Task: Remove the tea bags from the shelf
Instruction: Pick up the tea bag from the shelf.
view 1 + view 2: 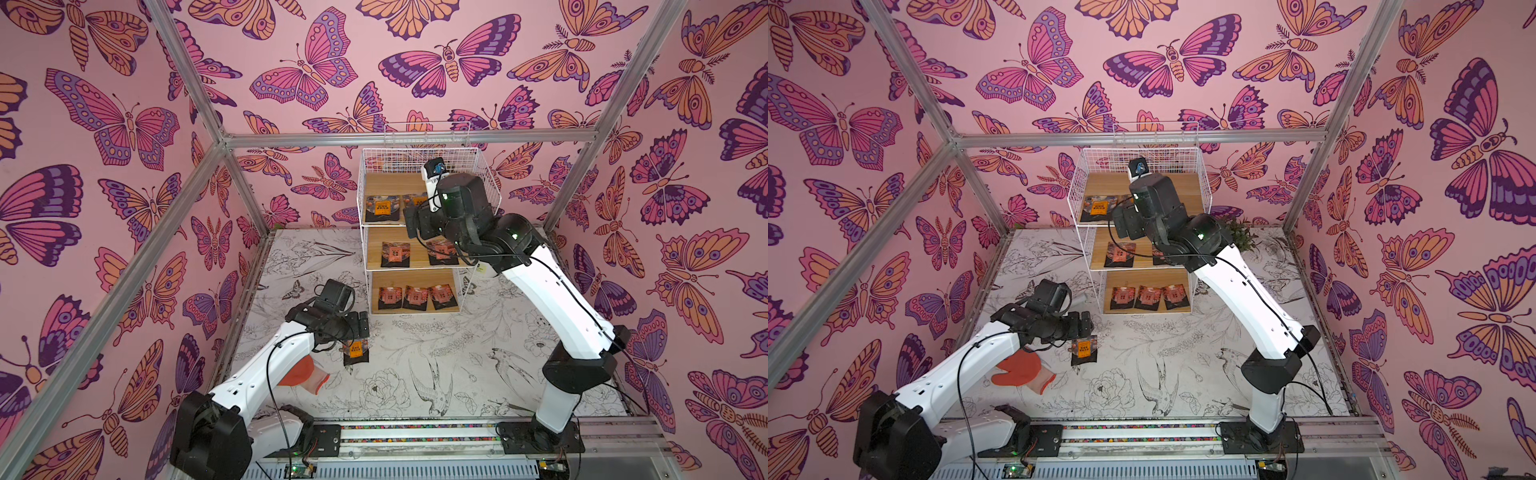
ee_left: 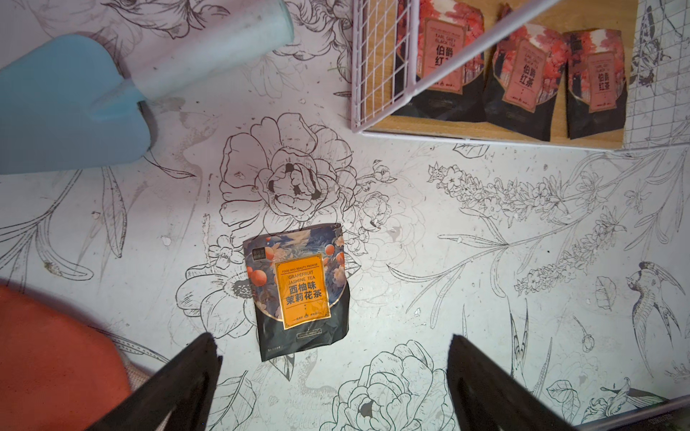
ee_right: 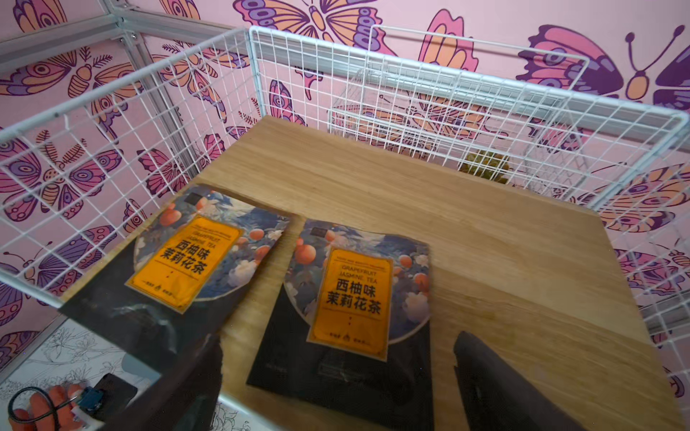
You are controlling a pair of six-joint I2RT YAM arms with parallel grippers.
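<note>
The shelf [image 1: 415, 151] [image 1: 1142, 149] stands at the back of the table in both top views. Its top board [image 3: 410, 186] carries two orange-labelled tea bags [image 3: 186, 261] [image 3: 354, 298]. My right gripper [image 3: 338, 339] [image 1: 411, 220] hovers open at that board's front edge, its fingers either side of the right-hand bag's dark lower end. Two reddish tea bags [image 1: 395, 253] lie on the middle board and three [image 1: 415, 296] [image 2: 522, 71] on the bottom one. One orange-labelled tea bag [image 2: 298, 291] [image 1: 356, 351] lies flat on the table. My left gripper [image 2: 330, 339] [image 1: 359, 322] is open just above it, holding nothing.
An orange rubber glove [image 1: 1021, 372] [image 2: 48, 354] lies on the table beside the left arm. A pale blue trowel [image 2: 67, 100] rests left of the shelf's foot. A small green plant [image 1: 1239, 232] stands behind the right arm. Aluminium frame posts [image 1: 245, 183] border the back corners.
</note>
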